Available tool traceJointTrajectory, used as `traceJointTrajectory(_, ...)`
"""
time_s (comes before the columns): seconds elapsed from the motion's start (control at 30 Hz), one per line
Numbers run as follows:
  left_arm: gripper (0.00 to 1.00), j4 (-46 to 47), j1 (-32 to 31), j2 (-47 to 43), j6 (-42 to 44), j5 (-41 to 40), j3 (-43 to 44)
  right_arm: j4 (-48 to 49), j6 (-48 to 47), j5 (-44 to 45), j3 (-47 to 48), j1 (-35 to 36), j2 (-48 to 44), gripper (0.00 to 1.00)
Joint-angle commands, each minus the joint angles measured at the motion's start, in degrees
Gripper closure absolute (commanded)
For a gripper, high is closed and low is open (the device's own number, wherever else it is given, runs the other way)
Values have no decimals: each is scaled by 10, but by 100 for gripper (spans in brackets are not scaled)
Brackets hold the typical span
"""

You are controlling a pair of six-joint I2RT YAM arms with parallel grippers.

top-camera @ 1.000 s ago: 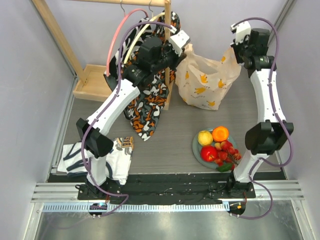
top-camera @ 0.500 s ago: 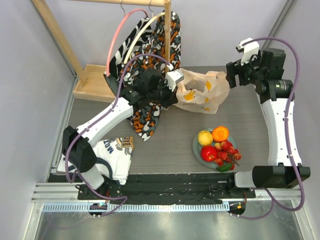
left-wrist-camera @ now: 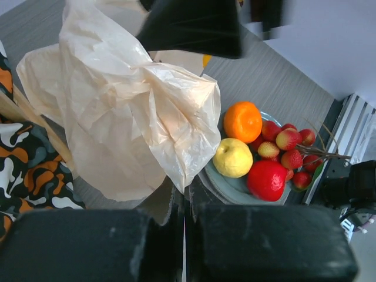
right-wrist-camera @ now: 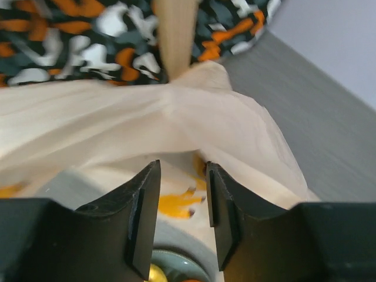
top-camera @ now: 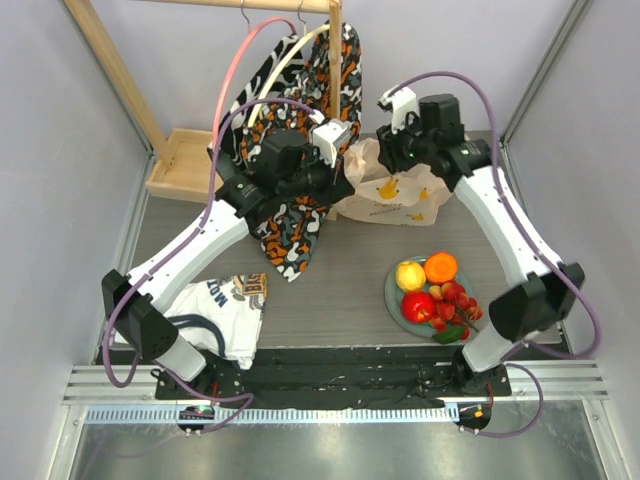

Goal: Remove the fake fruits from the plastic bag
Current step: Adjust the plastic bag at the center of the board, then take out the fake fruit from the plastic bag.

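Left fingers (left-wrist-camera: pixel 88 247) pinch the plastic bag (left-wrist-camera: pixel 117 106); right fingers (right-wrist-camera: pixel 141 205) slightly parted, empty; fake fruits (left-wrist-camera: pixel 267 179) on plate (left-wrist-camera: pixel 226 189).

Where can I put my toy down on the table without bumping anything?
Free: the bare table between the patterned cloth and the plate, and the strip between the plastic bag and the plate. Crowded: the plate, full of fruits.

Grey wood-grain table (top-camera: pixel 340 270), 4 items on it: plastic bag (top-camera: pixel 400 200) far centre; plate (top-camera: pixel 391 295) holding fake fruits (top-camera: pixel 437 290) near right, apart from bag; printed shirt (top-camera: pixel 230 320) near left; wooden stand base (top-camera: pixel 178 160) far left.
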Motion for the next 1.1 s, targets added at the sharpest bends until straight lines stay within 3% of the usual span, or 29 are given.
traceJointTrajectory(0.0,100,28,6,-32,-29,-12,-15,56,48,133,-17,0,69,57)
traceJointTrajectory(0.07,100,28,10,-33,-28,-13,-12,53,54,187,-28,-2,100,58)
traceJointTrajectory(0.13,100,31,14,-34,-28,-17,-8,35,66,168,-42,-2,97,58)
traceJointTrajectory(0.37,100,34,22,-45,-24,-15,-30,2,95,114,-275,27,-49,54)
traceJointTrajectory(0.5,100,40,22,-54,-37,5,-60,7,107,102,-343,26,-96,47)
traceJointTrajectory(0.6,100,49,22,-61,-67,25,-99,16,101,116,-336,25,-100,44)
traceJointTrajectory(0.73,100,56,22,-79,-93,32,-160,26,83,168,-288,11,-72,33)
traceJointTrajectory(1.07,100,63,19,-105,-94,39,-221,53,49,196,-159,-10,65,27)
